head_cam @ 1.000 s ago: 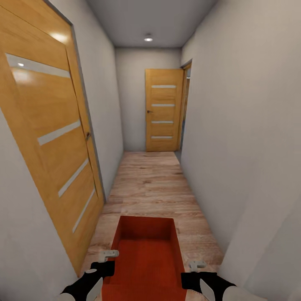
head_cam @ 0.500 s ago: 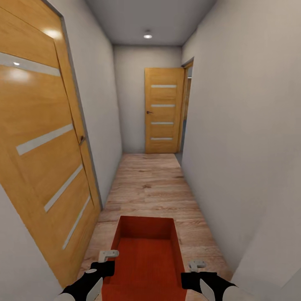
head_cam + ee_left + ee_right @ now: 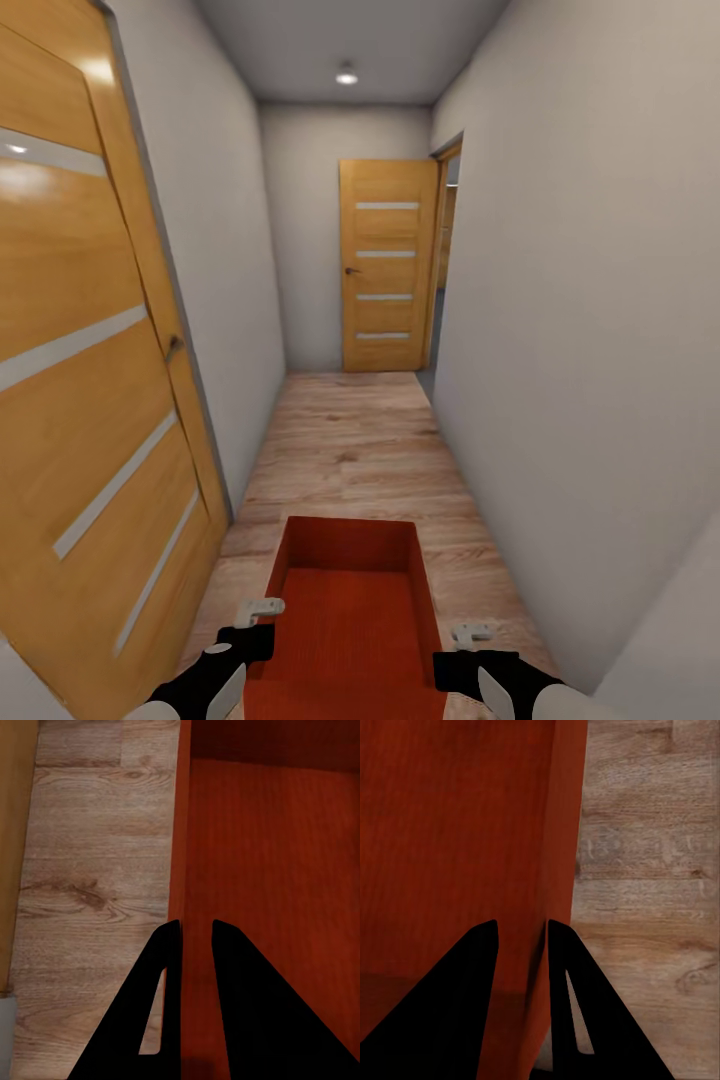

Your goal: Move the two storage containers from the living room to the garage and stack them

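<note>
One orange-red storage container (image 3: pixel 350 620) is held out in front of me over a light wood plank floor (image 3: pixel 350 450), its open top facing up. My left gripper (image 3: pixel 250 640) is shut on its left side wall. In the left wrist view the two black fingers (image 3: pixel 161 967) straddle that thin wall of the container (image 3: pixel 270 870). My right gripper (image 3: pixel 470 660) is shut on the right side wall. The right wrist view has the gripper (image 3: pixel 521 922) clamped over the container's rim (image 3: pixel 457 832). I am in a narrow corridor, not the garage.
A wooden door with pale stripes (image 3: pixel 90 400) stands close on the left. A second such door (image 3: pixel 385 265) stands open at the corridor's far end, with an open doorway (image 3: pixel 445 250) beside it on the right. Pale walls (image 3: pixel 580 350) run along both sides.
The whole view has advanced along the corridor: the left door has slid closer and further left. The container and both grippers keep their places in the picture.
</note>
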